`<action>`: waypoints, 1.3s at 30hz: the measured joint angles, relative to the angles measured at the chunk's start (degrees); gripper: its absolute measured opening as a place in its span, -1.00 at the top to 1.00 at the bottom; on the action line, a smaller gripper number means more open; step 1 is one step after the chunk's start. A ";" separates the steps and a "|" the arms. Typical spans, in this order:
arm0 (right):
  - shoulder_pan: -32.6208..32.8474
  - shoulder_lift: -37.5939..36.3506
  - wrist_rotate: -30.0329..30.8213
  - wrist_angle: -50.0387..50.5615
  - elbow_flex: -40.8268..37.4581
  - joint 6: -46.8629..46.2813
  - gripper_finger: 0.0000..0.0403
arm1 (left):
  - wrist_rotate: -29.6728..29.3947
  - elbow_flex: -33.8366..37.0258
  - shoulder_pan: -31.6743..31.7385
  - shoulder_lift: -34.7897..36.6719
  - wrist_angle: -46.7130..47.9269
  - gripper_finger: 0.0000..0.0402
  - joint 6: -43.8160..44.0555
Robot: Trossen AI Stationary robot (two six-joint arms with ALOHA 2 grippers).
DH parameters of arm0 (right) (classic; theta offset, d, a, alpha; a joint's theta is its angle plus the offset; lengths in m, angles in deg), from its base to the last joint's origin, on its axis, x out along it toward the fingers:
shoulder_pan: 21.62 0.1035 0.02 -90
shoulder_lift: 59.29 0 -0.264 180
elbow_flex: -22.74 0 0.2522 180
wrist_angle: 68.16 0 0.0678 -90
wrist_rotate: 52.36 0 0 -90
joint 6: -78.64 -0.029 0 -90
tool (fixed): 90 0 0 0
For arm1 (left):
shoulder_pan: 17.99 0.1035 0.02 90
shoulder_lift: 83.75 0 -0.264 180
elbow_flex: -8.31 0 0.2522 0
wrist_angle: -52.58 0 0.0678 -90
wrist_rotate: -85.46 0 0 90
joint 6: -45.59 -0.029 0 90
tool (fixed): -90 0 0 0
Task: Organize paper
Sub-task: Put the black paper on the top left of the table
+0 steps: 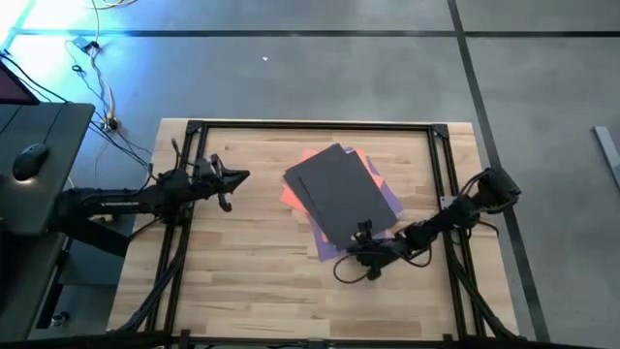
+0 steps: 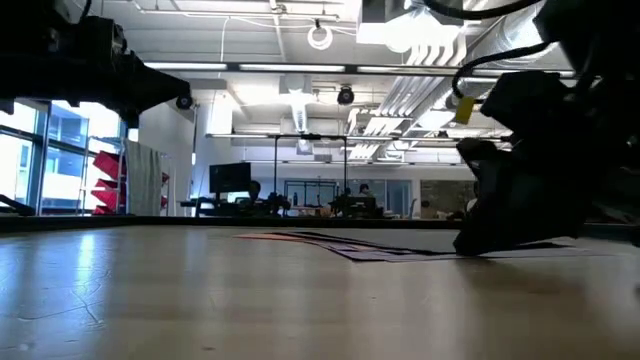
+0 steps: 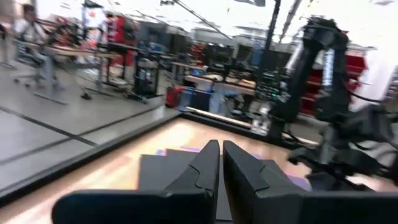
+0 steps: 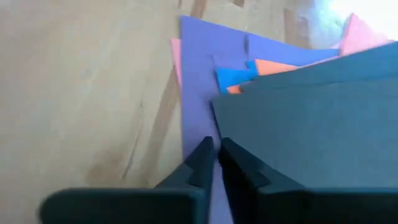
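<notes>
Both hands (image 1: 240, 176) (image 1: 360, 233) shut, apart

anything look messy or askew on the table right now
Yes: the paper is a fanned, skewed pile rather than a squared stack. The dark grey sheet lies on top, rotated, with orange, purple, pink and blue edges poking out. The right gripper, shut, sits at the pile's near corner.

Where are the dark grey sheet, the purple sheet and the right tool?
dark grey sheet (image 1: 341, 191): high view, middle of its top face.
purple sheet (image 4: 196, 93): right wrist view, bare strip.
right tool (image 1: 360, 236): high view, fingertips, shut at the stack's edge.
</notes>
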 joint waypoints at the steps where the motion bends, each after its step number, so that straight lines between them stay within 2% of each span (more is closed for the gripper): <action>1: -0.27 0.09 -2.39 -0.02 1.13 -0.02 0.97 | 0.00 0.00 -0.69 -2.02 -1.92 1.00 -0.22; 4: -0.41 -0.04 -6.84 2.63 4.57 -0.02 0.99 | -0.04 -0.38 -2.64 -8.85 -7.59 1.00 -0.49; 7: -0.36 -1.45 -6.69 7.48 9.03 -1.20 0.98 | -0.13 -4.00 -4.34 -17.02 -8.73 1.00 -1.07; 10: -0.05 -2.25 -6.05 16.26 13.31 -1.48 0.88 | -0.17 -9.91 -6.42 -27.26 -8.77 1.00 -1.81; 13: 0.58 -2.92 -5.43 24.83 16.93 -1.61 0.65 | -0.87 -17.49 -8.28 -39.51 -8.71 1.00 -3.82; 16: 1.56 -3.12 -2.86 28.36 17.26 -3.10 0.36 | -1.19 -25.77 -8.75 -52.25 -8.71 1.00 -5.61; 20: 2.75 -3.05 0.90 24.76 12.12 -4.16 0.00 | 1.53 -36.43 -7.17 -66.74 -7.79 1.00 -7.52; 23: 3.40 -3.07 4.77 18.50 7.56 -4.49 -0.12 | 5.25 -43.78 -5.03 -75.67 -4.64 1.00 -7.50; 27: 3.42 -2.63 5.47 12.12 4.70 -4.26 -0.09 | 9.65 -52.02 -2.78 -85.15 1.89 1.00 -8.09; 30: 3.11 -2.33 8.83 11.98 4.14 -4.67 -0.01 | 12.82 -56.47 -1.69 -90.40 6.06 1.00 -9.04; 34: 2.00 -2.30 9.55 12.00 3.80 -4.95 0.11 | 18.49 -61.13 -1.03 -95.27 10.79 1.00 -9.23; 39: 0.27 -2.26 8.63 12.43 3.75 -5.42 0.29 | 22.07 -64.40 -0.89 -98.60 11.95 1.00 -10.05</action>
